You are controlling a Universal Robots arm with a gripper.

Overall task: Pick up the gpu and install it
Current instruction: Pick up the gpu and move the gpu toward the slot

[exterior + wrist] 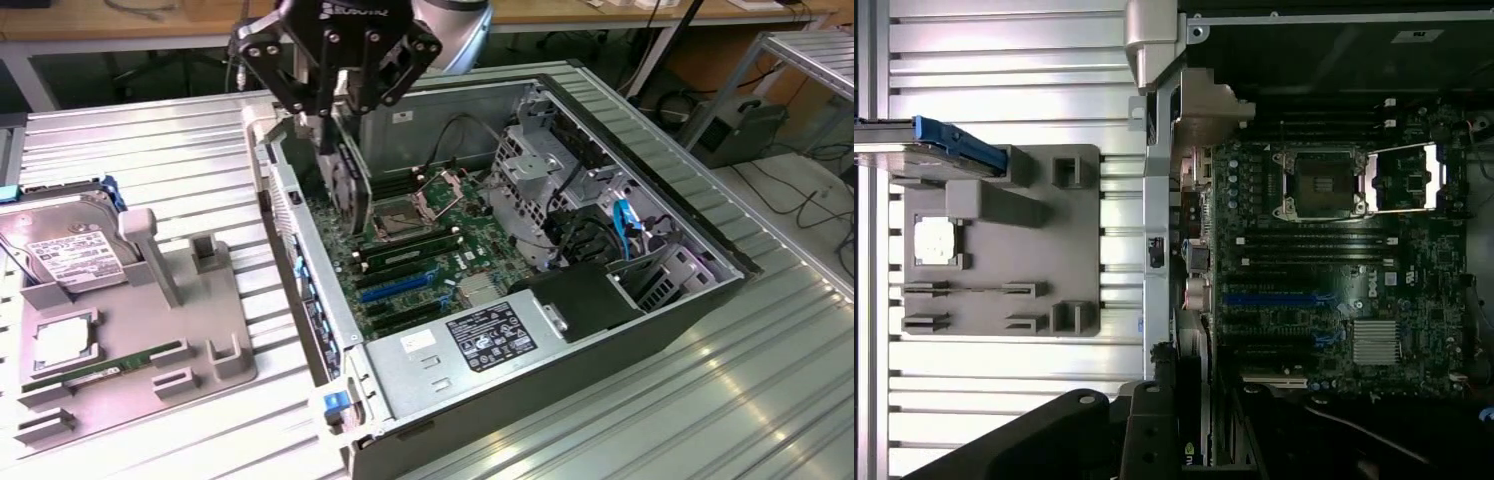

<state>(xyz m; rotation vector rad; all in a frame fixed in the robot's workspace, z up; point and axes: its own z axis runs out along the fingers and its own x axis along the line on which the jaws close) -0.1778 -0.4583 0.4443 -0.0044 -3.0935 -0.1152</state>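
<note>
Open computer case [601, 370] on the desk [160, 150] holds one motherboard [427, 260] with a bare processor socket [400, 222] and one labelled power supply [487, 335]. Gripper [336, 125] hangs over the case's rear end, fingers clamped on the upper edge of the gpu [354, 185], card upright, above the board. Whether its lower edge touches a slot: cannot tell. Grey tray [200, 350] beside the case: one hard drive [67, 250], partly cut off, one processor chip [60, 345], one green memory stick [107, 365].
</note>
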